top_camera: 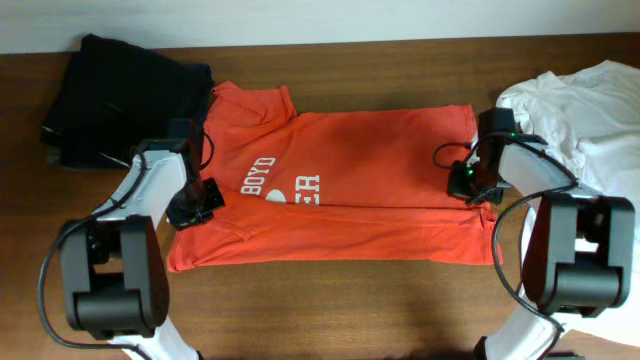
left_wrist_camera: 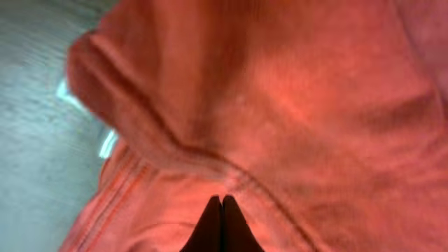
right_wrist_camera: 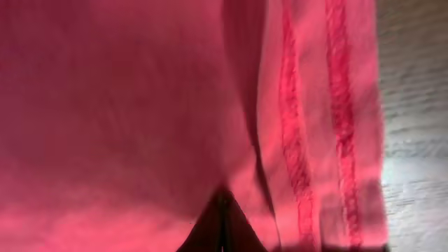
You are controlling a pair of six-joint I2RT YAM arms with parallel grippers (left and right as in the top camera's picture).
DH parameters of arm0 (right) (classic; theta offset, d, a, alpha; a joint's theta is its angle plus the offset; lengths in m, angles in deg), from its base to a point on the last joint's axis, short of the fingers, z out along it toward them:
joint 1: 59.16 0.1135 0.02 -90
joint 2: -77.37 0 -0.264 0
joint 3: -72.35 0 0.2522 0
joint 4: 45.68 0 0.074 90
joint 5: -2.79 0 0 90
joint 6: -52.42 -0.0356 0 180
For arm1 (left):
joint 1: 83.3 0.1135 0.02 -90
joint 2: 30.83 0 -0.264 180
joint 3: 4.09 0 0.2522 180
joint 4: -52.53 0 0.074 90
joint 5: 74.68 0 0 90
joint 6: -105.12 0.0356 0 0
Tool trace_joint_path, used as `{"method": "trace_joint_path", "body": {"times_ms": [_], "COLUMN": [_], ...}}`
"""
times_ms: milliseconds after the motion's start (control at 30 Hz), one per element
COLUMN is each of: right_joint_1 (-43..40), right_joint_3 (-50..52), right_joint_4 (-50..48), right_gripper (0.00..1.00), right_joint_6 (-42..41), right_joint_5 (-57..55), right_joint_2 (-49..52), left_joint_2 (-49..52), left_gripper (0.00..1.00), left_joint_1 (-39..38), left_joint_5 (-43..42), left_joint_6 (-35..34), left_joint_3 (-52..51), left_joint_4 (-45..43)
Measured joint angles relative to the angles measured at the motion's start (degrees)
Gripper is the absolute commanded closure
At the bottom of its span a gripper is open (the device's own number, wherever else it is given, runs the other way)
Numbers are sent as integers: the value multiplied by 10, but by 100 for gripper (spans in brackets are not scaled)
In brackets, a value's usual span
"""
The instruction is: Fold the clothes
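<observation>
- One orange-red T-shirt (top_camera: 330, 190) spread across the middle of the wooden surface (top_camera: 350, 310), with white letters "BOYD" and "ER" facing up on its left half.
- Near band of the shirt doubled up over the rest, with a straight fold edge along its length that cuts the lettering short.
- Left pincer (top_camera: 195, 205) at the shirt's left end, on that fold edge. In the left wrist view its dark fingertips (left_wrist_camera: 222, 224) pressed tight together, with a ridge of orange cloth directly ahead and a stitched seam beside it.
- Right pincer (top_camera: 470, 185) at the shirt's right end, level with the same edge. In the right wrist view its jaws closed, tips sunk against the cloth just left of the double-stitched hem.
- For either pincer, cannot tell whether a layer of cloth is caught between the tips.
- White T-shirt (top_camera: 590, 110) heaped to the right of the orange one, partly under the right arm.
- Dark garment (top_camera: 120, 95) bunched beyond the orange shirt's left shoulder, touching it at the sleeve.
</observation>
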Motion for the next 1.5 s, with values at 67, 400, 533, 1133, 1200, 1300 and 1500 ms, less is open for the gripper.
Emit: {"method": "trace_joint_path", "body": {"times_ms": [67,400,533,1133,1200,1300,1500], "right_joint_1": [-11,-92,-65,467,467,467,467], "right_joint_3": [0,-107,-277,-290,-290,-290,-247], "right_joint_4": [2,45,227,236,223,219,184], "right_gripper": [96,90,92,96,96,96,96], "right_joint_6": [4,6,56,191,184,179,155], "right_joint_5": [-29,-61,76,91,87,84,83], "right_joint_2": [0,3,5,138,140,140,140], "left_joint_2": [2,-10,-3,-288,-288,-288,-288], "left_gripper": [100,100,100,1,1,1,1], "left_joint_1": [0,0,0,1,1,1,1], "left_joint_5": [1,3,6,51,52,52,52], "left_joint_6": [2,2,4,12,13,12,12], "left_joint_3": [-20,-55,-10,136,136,136,136], "left_joint_4": [-34,-87,-19,73,73,73,73]}}
